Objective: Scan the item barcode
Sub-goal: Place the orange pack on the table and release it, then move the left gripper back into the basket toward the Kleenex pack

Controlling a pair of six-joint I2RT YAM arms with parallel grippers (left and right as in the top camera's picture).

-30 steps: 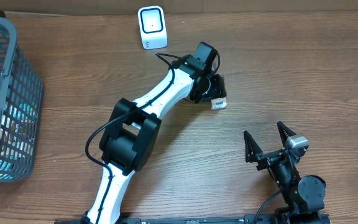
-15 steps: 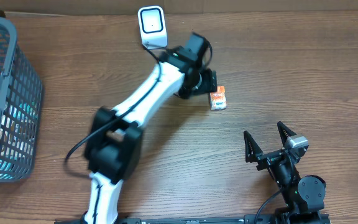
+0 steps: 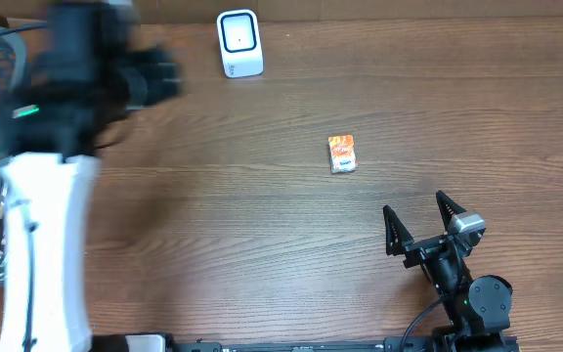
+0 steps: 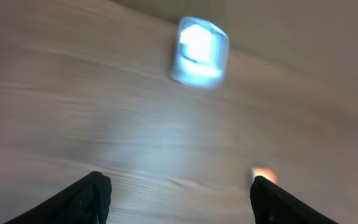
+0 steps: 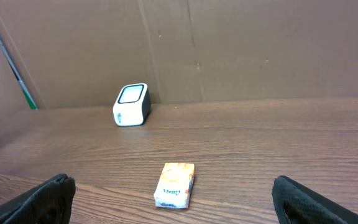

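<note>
The right claw [image 3: 414,205] is held level well above the brown wooden counter [image 3: 262,254], its two black fingers spread wide with nothing between them. The small orange-and-white carton [image 3: 342,154] lies flat on the counter just ahead of it. In the right wrist view the carton sits almost dead centre between the fingers. Its long axis runs away from the claw with only a slight tilt, so its short end faces the fingers and its long sides lie roughly parallel to them. Nothing touches the carton, and no barcode shows on the face turned up. Farther ahead and off to the claw's left stands the white box-shaped scanner with its dark window [image 3: 239,43], well apart from the carton and close to the brown board at the back of the counter. The left claw [image 4: 179,202] is farthest of all, up near the counter's far left, and it is blurred in the overhead view. Its fingers are also spread and hold nothing. The scanner appears ahead of it, and the carton is only an orange smear beside its right finger. By my reckoning the right claw is much the nearer to the carton. A reach forward with the claw tipped down and lowered looks enough to bring the fingers down either side of the carton's narrow width.
</note>
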